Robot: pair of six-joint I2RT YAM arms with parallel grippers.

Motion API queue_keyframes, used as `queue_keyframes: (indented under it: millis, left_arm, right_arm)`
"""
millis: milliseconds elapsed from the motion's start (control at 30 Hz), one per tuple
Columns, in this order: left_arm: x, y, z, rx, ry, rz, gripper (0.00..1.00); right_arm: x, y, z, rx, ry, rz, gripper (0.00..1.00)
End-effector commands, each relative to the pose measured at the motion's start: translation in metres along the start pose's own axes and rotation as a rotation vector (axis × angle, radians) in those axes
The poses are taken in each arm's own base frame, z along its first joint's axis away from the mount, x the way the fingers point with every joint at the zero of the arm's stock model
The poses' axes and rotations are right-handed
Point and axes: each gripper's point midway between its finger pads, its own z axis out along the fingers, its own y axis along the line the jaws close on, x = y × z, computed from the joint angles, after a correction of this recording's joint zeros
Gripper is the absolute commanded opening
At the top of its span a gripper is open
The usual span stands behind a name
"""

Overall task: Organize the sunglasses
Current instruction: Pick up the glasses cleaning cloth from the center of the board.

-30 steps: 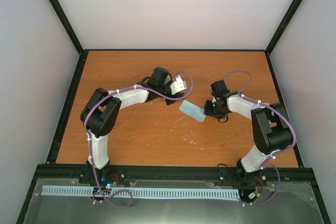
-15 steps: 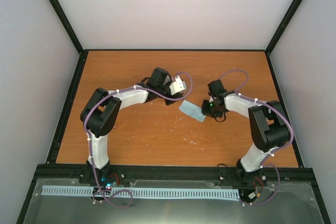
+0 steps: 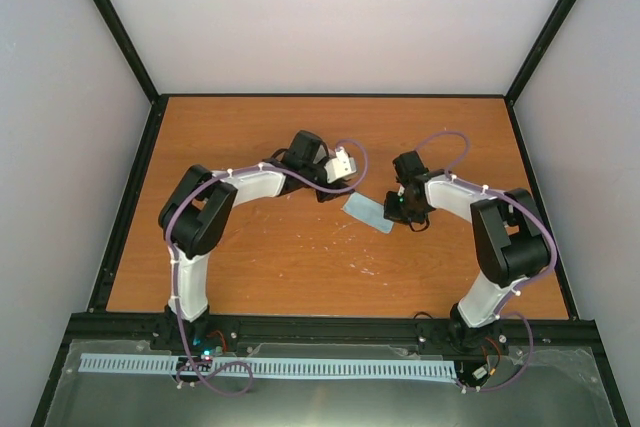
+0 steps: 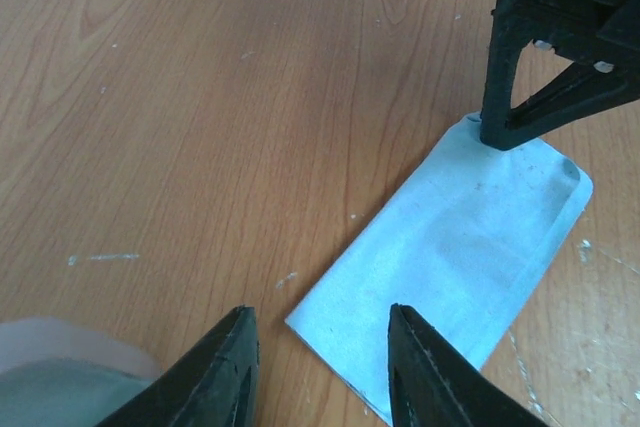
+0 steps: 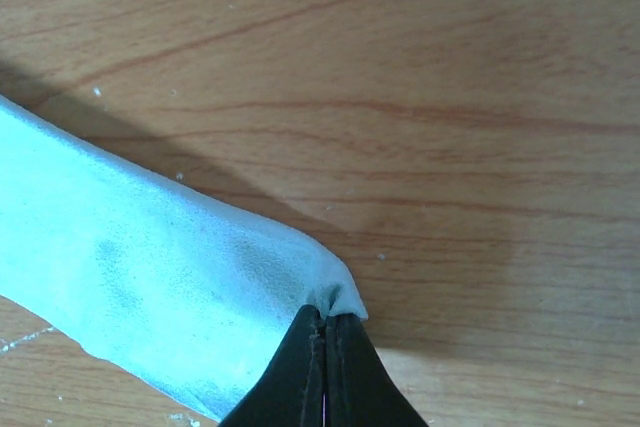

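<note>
A light blue soft sunglasses pouch [image 3: 367,212] lies flat on the wooden table between the two arms. Only a blurred part of the sunglasses is in view, at the lower left of the left wrist view. My right gripper [image 3: 398,209] is shut and pinches the pouch's right end; in the right wrist view the pouch [image 5: 150,287] bunches at the closed tips of the right gripper [image 5: 326,319]. My left gripper [image 3: 333,191] is open just above the pouch's left end. In the left wrist view the open left gripper [image 4: 320,325] straddles the near corner of the pouch [image 4: 460,237], and the right gripper's fingers [image 4: 500,127] stand on its far end.
The wooden table [image 3: 260,257] is bounded by a black frame [image 3: 330,97] and pale walls. Small white scuff marks [image 3: 365,269] dot the wood in front of the pouch.
My right gripper has shifted slightly left, toward the left gripper. The left arm's elbow has shifted a little; its gripper stays open over the pouch's left end.
</note>
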Motion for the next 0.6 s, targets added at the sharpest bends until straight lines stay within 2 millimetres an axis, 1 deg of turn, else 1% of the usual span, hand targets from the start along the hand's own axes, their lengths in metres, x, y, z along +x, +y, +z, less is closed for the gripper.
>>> queue_keyframes:
  millis: [0,133,200,267,400,567]
  left_arm:
    - [-0.003,0.008,0.015,0.044,-0.019,0.031,0.36]
    - [0.006,0.007,0.03,0.09,0.014,0.019,0.34]
    - [0.013,0.006,0.038,0.119,0.047,0.002,0.32]
    - [0.016,0.006,0.044,0.136,0.067,-0.004,0.31]
    - [0.016,0.009,0.05,0.144,0.087,0.007,0.31]
    - [0.023,0.005,0.051,0.161,0.11,0.009,0.31]
  right_arm:
    - [0.0,-0.004,0.003,0.046,0.024,-0.024,0.03]
    - [-0.001,-0.005,0.004,0.063,0.032,-0.054,0.03]
    - [-0.001,-0.008,0.004,0.077,0.037,-0.072,0.03]
    - [0.0,-0.011,0.005,0.093,0.039,-0.084,0.03]
    - [-0.001,-0.013,0.006,0.103,0.041,-0.1,0.03]
    - [-0.001,-0.013,0.007,0.104,0.041,-0.103,0.03]
